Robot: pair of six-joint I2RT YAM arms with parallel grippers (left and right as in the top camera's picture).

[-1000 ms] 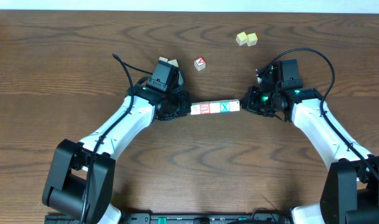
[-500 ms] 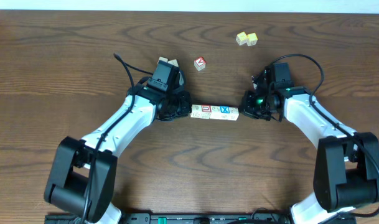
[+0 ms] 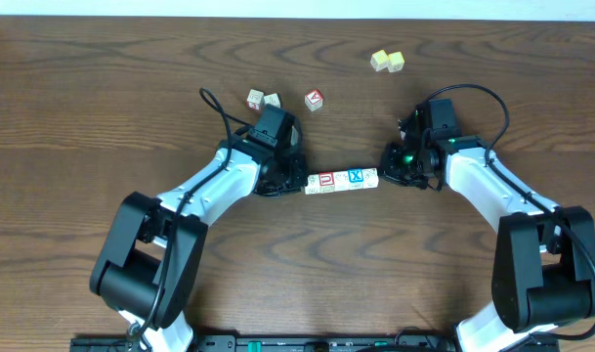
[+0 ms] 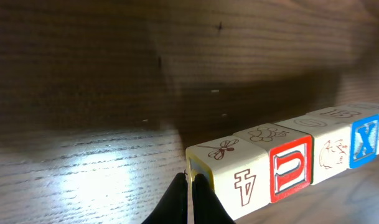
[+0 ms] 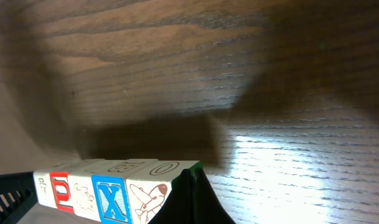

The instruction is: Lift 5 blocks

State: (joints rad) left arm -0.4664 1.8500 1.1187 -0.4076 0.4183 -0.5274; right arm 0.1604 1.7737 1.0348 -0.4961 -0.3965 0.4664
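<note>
Pincer fingers on both arms are closed together with nothing between them. From above, the left pincer presses the left end of the row of blocks at mid-frame, and the right pincer presses its right end. A red-topped cube, two white cubes and a yellow-green pair lie on the worktop higher up.

Left wrist view: the left pincer meets the row's yellow end face at lower centre. The blocks run off to the right, seemingly clear of the worktop.

Right wrist view: the right pincer butts the blocks at the bottom edge.
</note>
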